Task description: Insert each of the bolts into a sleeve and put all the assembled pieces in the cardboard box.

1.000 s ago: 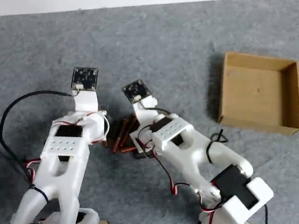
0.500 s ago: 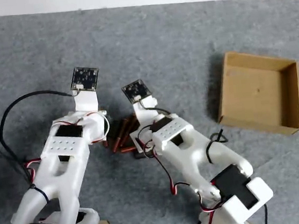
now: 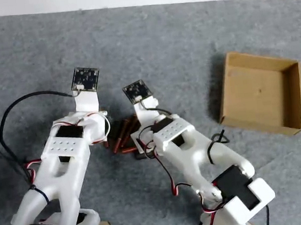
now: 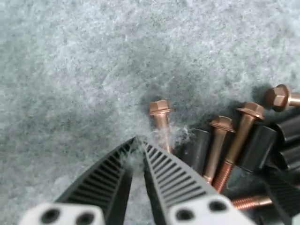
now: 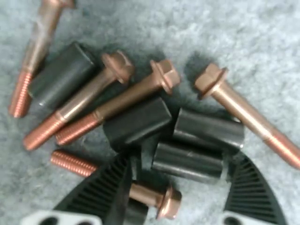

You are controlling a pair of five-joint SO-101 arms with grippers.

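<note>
On the grey worktop [image 3: 175,44], a heap [image 3: 121,136] of copper bolts [image 5: 126,101] and black sleeves [image 5: 208,129], lying loose and crossed over one another. Well apart from the heap, on the right arm's side, the box [image 3: 295,96], open side up. Over the heap from the near side, both arms, the left arm [image 3: 67,149] at its left edge and the right arm [image 3: 169,135] at its right.

For the left end effector [image 4: 137,140]: sits at the heap's outer edge, a little above the worktop, clenched, tips together and gripping no part. Just beside one finger [image 4: 173,173], a single bolt [image 4: 161,115], the outermost of the heap, head pointing away from the wrist. Further into the heap, two more bolts with a sleeve beside each.

For the right end effector [image 5: 185,159]: hangs low over the heap's middle, released, spread wide to either side of one sleeve [image 5: 190,164] lying crosswise in the gap. Cannot tell whether either finger touches it. Touching that sleeve along its length, a second one; just beside these, a third [image 5: 138,119], tilted. Against one finger [image 5: 117,187], a short bolt [image 5: 157,199], partly hidden. At the heap's far side, a fourth sleeve [image 5: 61,75] between two bolts.
</note>
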